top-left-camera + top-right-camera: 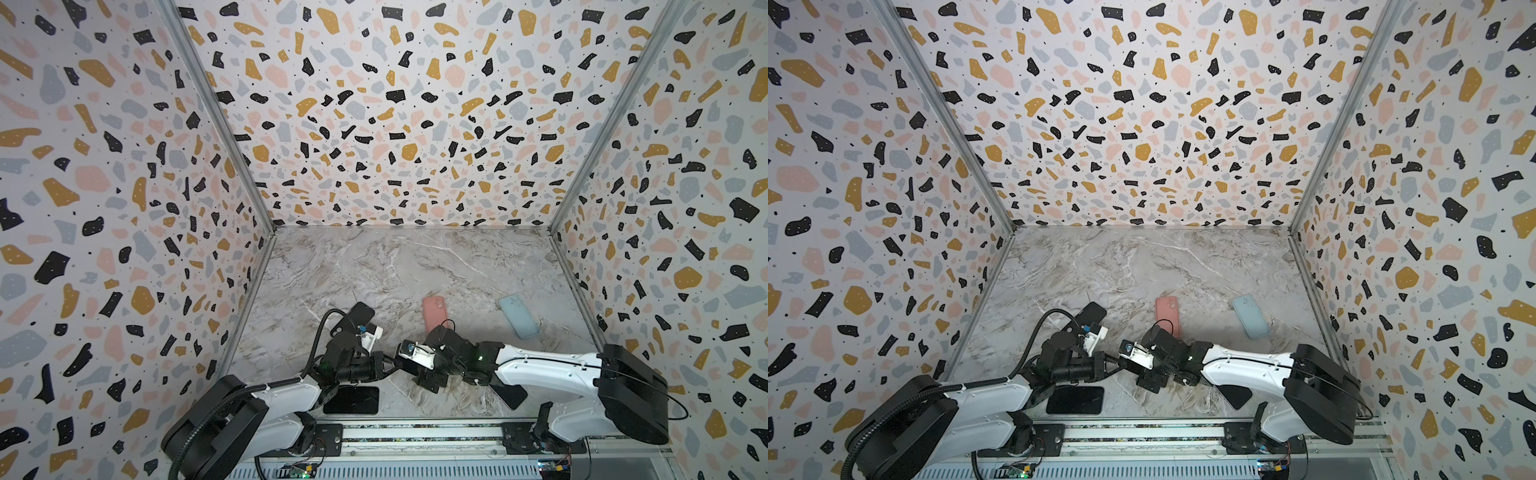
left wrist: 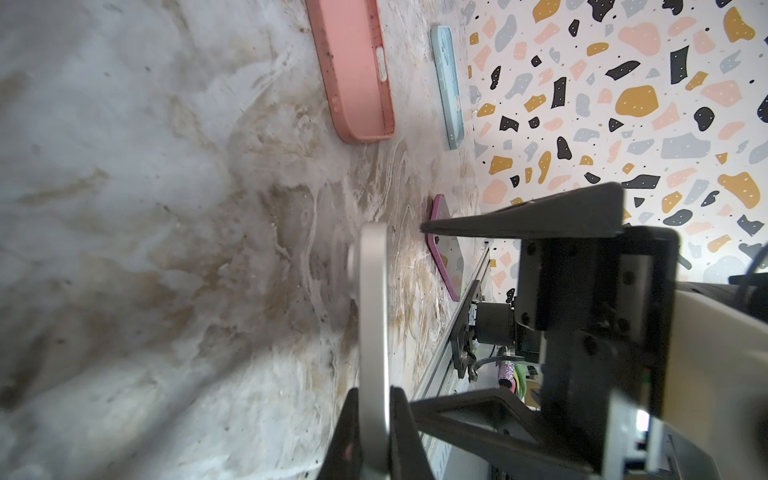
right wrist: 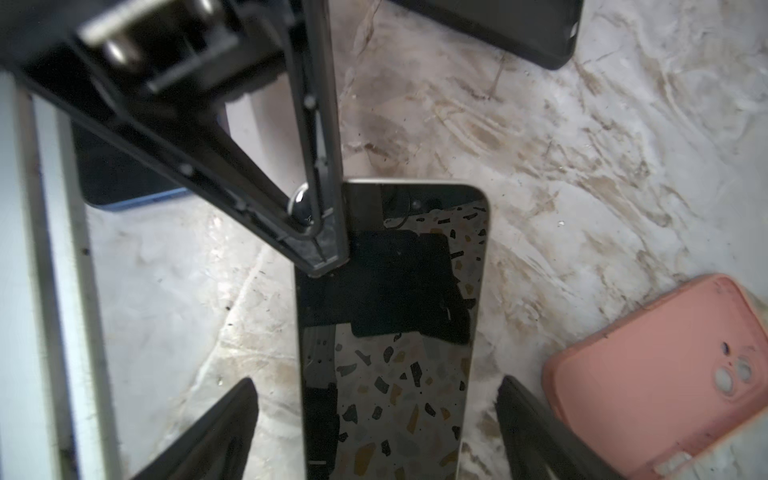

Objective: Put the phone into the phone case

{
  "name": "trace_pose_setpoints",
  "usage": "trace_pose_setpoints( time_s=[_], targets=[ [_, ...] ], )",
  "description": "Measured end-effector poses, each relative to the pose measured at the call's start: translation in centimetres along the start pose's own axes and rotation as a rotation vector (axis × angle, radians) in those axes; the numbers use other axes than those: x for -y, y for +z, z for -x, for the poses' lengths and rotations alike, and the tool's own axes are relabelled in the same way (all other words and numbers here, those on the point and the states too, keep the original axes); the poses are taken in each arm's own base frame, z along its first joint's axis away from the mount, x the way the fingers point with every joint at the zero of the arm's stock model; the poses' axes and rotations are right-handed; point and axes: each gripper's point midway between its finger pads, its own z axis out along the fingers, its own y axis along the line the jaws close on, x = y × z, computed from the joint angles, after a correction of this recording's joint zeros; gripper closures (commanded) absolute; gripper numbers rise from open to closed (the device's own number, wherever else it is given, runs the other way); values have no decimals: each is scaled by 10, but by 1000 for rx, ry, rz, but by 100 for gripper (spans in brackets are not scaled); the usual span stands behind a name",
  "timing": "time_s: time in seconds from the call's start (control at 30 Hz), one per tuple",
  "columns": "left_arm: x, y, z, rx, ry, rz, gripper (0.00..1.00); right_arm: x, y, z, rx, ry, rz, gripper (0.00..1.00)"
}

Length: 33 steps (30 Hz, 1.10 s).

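Top views: arms meet mid-table near the pink case (image 1: 434, 313). Left wrist: left gripper (image 2: 374, 392) pinches the phone (image 2: 374, 307) edgewise above the table (image 2: 166, 208), carrying it alone. Right wrist: right gripper (image 3: 374, 384) stands spread either side, not touching it; likely a handover.

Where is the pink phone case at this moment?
In both top views the pink phone case lies on the table, right of centre, just beyond the right arm, left of the blue case.
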Motion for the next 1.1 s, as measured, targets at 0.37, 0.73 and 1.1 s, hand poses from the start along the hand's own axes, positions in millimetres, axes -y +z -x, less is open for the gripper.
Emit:
trace_pose_setpoints(
  time_s=[0.37,0.73,1.1],
  targets=[
    [7,2,8,18,-23,-12,100,4,-28,22,84,528,24,16],
    [24,4,25,59,-58,-69,100,52,-81,-27,334,1069,113,19],
    [43,19,40,39,-129,-176,100,73,-103,-53,525,1267,274,34]
  ],
)
